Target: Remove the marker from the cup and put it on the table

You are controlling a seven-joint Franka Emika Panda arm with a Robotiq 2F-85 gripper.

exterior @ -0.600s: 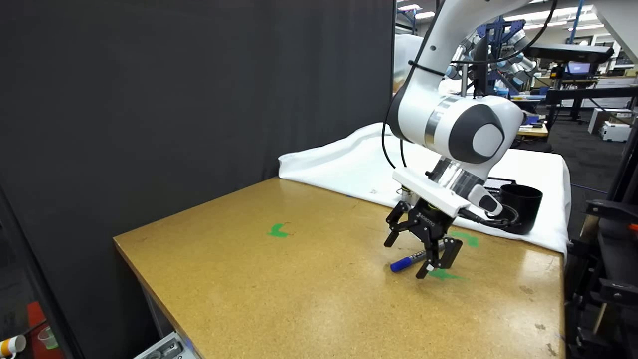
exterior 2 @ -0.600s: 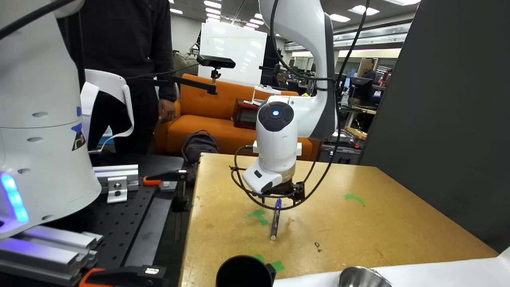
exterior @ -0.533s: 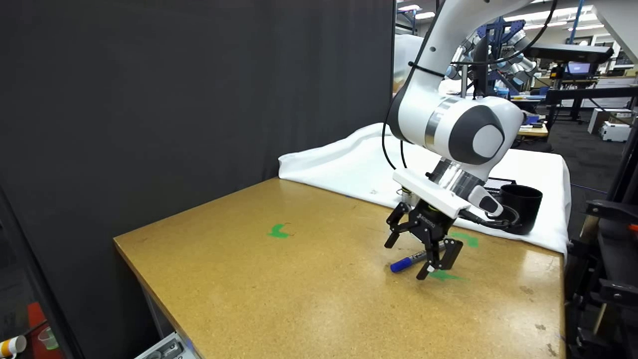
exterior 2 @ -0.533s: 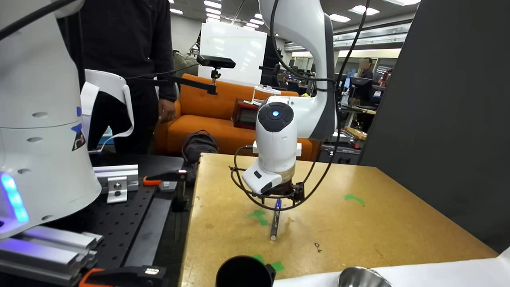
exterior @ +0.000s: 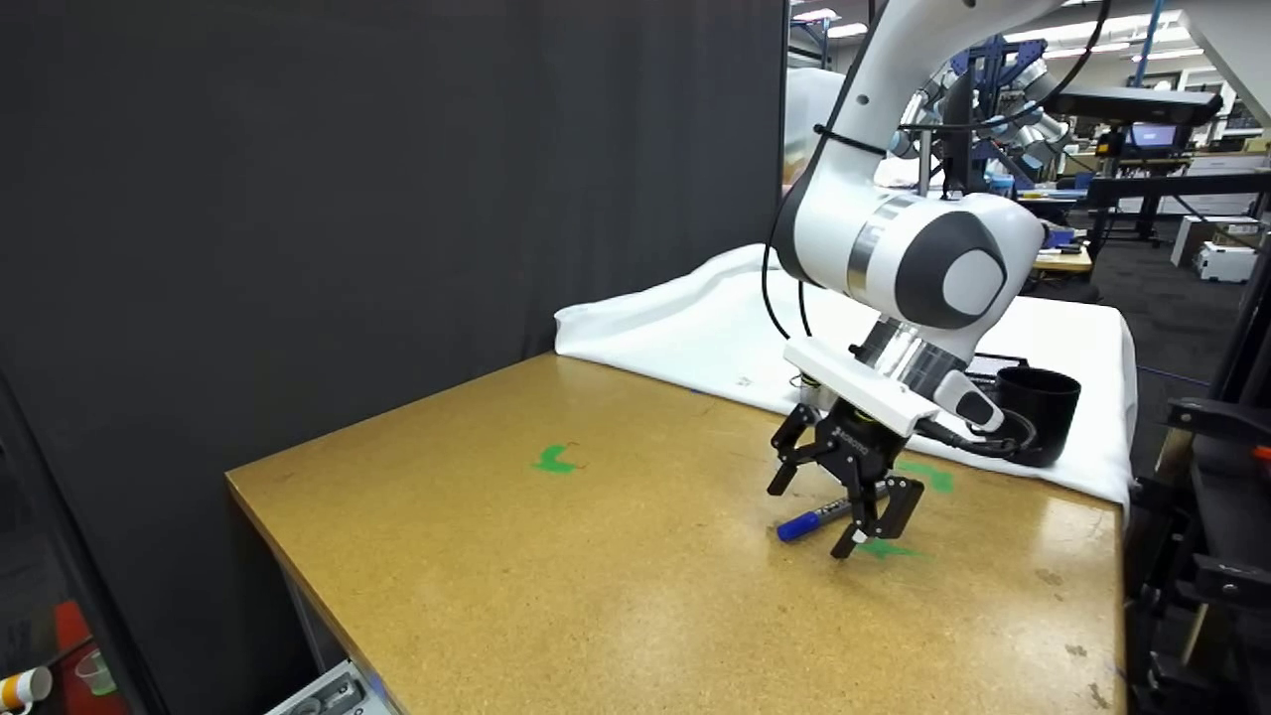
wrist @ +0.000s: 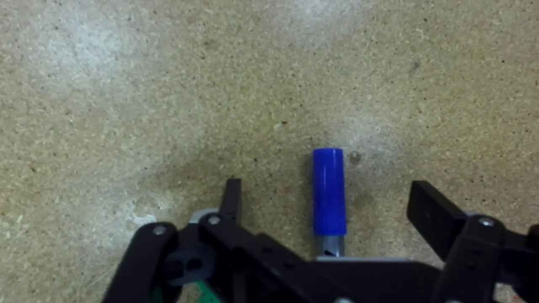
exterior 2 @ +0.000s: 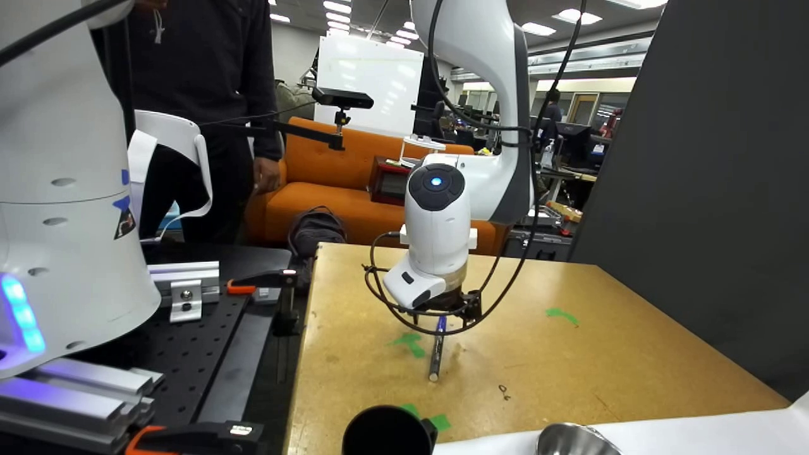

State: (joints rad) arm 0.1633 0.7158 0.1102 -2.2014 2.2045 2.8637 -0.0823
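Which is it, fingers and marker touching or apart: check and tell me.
Apart. The wrist view shows it: the fingers stand wide open, with the table showing through on both sides, between each of them and the marker.

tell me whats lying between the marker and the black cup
Going from the marker to the cup, bare table comes first, then green tape, then the white cloth under the cup. This shows in an exterior view.
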